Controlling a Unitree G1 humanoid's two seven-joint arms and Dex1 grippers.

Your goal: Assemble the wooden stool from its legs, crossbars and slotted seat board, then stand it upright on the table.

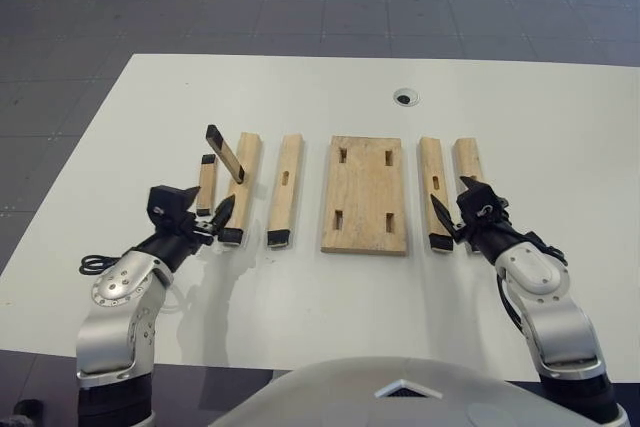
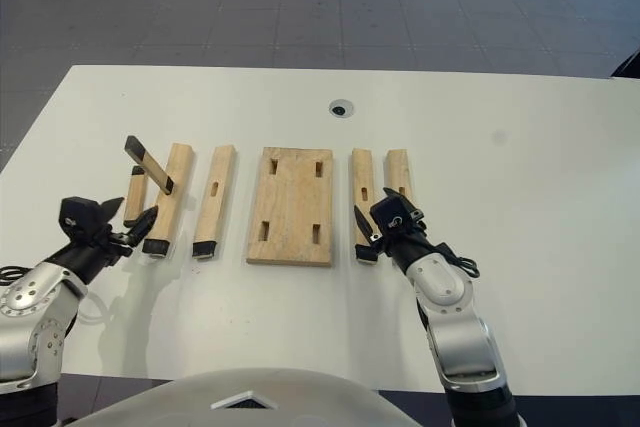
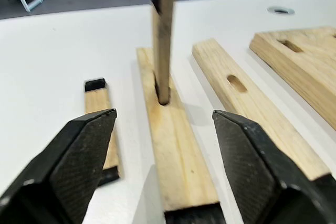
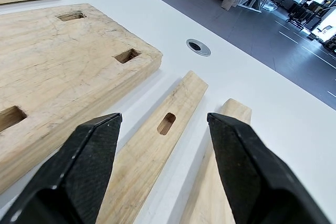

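The slotted seat board lies flat at the table's centre. To its left lie two legs; the outer leg has a dark-tipped crossbar standing tilted in its slot. A short crossbar lies further left. My left gripper is open at the near end of that outer leg, its fingers apart on either side of it. Two more legs lie right of the board. My right gripper hovers open over the near end of the slotted leg.
The white table has a round cable hole behind the board. A black cable loop hangs by my left arm near the table's front-left edge. Grey floor lies beyond the far edge.
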